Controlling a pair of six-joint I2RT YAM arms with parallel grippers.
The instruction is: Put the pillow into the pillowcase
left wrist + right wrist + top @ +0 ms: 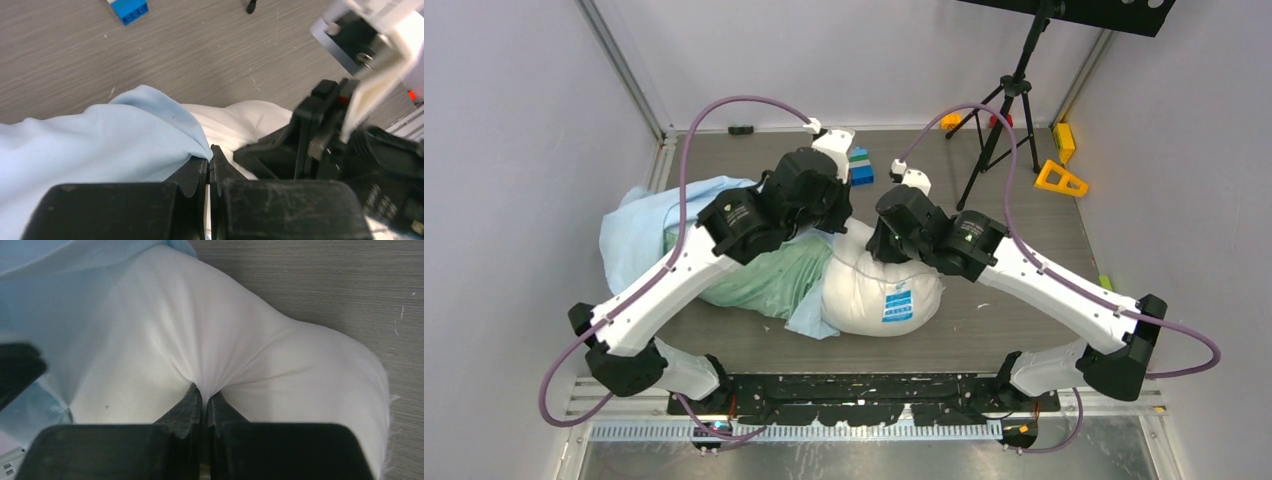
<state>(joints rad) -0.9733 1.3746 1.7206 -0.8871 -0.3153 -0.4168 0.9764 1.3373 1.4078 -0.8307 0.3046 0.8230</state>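
Observation:
The white pillow [879,290] lies mid-table, its blue tag facing the near edge. Its left part is inside the pillowcase [754,275], which is light blue outside and mint-green on its other face and lies crumpled to the left. My left gripper [210,155] is shut on the pillowcase's light-blue edge [125,140], right beside the pillow [240,120]. My right gripper [204,394] is shut on a pinched fold of the pillow [210,340]. In the top view both grippers are hidden under their wrists above the pillow's far side. The pillowcase shows at the top left of the right wrist view [50,270].
Small blue-green toy blocks [860,166] stand at the back, also in the left wrist view [129,9]. A black tripod [1004,110] stands at the back right, with yellow pieces [1060,178] beside it. Grey walls close the sides.

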